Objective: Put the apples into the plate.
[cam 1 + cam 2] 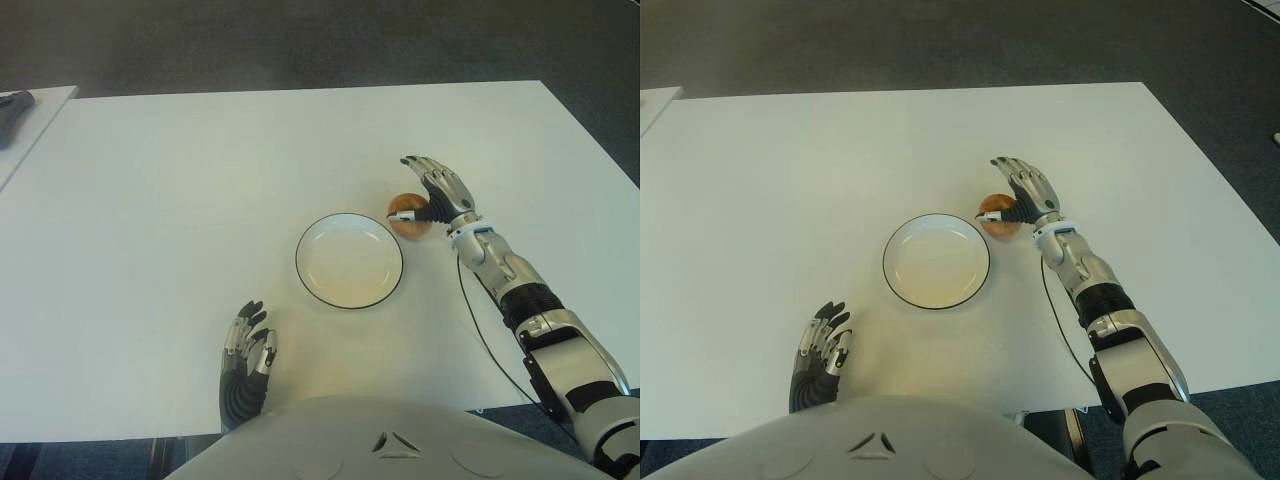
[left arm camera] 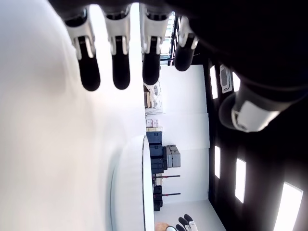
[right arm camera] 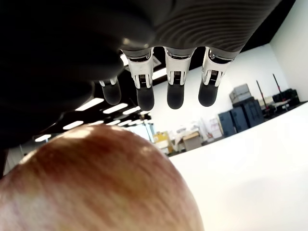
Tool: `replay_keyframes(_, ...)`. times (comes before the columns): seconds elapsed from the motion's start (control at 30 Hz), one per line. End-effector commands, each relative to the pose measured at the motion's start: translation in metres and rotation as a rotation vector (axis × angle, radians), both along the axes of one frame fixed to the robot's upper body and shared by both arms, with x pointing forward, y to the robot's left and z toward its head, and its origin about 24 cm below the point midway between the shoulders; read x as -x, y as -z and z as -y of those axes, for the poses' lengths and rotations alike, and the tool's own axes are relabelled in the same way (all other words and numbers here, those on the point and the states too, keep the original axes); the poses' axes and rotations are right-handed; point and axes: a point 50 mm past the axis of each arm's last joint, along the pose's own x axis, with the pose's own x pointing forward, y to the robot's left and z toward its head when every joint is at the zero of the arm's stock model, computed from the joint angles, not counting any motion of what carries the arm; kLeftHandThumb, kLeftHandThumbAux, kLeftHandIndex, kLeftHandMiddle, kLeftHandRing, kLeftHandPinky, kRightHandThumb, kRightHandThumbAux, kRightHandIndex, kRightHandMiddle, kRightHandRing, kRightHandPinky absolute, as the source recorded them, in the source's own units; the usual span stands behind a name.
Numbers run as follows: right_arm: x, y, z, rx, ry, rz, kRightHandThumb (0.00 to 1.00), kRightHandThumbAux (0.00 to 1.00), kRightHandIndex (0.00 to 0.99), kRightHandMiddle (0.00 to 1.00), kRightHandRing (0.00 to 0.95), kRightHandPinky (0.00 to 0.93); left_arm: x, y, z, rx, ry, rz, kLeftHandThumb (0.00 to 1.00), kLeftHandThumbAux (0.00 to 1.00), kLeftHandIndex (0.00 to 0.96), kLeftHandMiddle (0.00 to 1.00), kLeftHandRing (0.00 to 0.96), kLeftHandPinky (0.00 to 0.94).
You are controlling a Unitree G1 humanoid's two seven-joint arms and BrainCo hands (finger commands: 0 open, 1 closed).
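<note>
One reddish-yellow apple [image 1: 403, 214] stands on the white table [image 1: 180, 220], touching the right rim of the empty white plate [image 1: 349, 262] with a dark edge. My right hand [image 1: 432, 186] lies over the apple's right side, thumb across its top and the fingers stretched out flat beyond it. In the right wrist view the apple [image 3: 96, 187] fills the space under the palm, and the straight fingertips [image 3: 174, 91] do not wrap it. My left hand [image 1: 248, 350] shows near the table's front edge, left of the plate, fingers relaxed and holding nothing.
A second white table [image 1: 45, 105] adjoins at the far left, with a dark object [image 1: 14, 108] on it. A thin black cable [image 1: 480, 325] runs along my right forearm. Dark floor lies beyond the table's far and right edges.
</note>
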Motion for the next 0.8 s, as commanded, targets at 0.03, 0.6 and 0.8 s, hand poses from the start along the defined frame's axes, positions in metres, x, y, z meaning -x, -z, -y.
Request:
replay_keyframes(0.03, 0.016, 0.026, 0.008, 0.052, 0.02, -0.109, 0.508, 0.543, 0.054, 0.115, 0.083, 0.091, 0.0, 0.001, 0.003, 0.013, -0.001, -0.01, 0.175, 0.489, 0.142, 0.181, 0.211, 0.253)
replay_keyframes(0.6, 0.024, 0.039, 0.01, 0.077, 0.015, -0.15, 0.502, 0.534, 0.049, 0.119, 0.081, 0.086, -0.001, 0.001, 0.005, 0.022, -0.01, -0.002, 0.176, 0.48, 0.15, 0.187, 0.211, 0.251)
replay_keyframes(0.8, 0.029, 0.044, 0.015, 0.083, 0.009, -0.183, 0.495, 0.528, 0.05, 0.118, 0.081, 0.093, -0.002, 0.001, 0.005, 0.029, -0.015, -0.002, 0.178, 0.479, 0.156, 0.199, 0.224, 0.265)
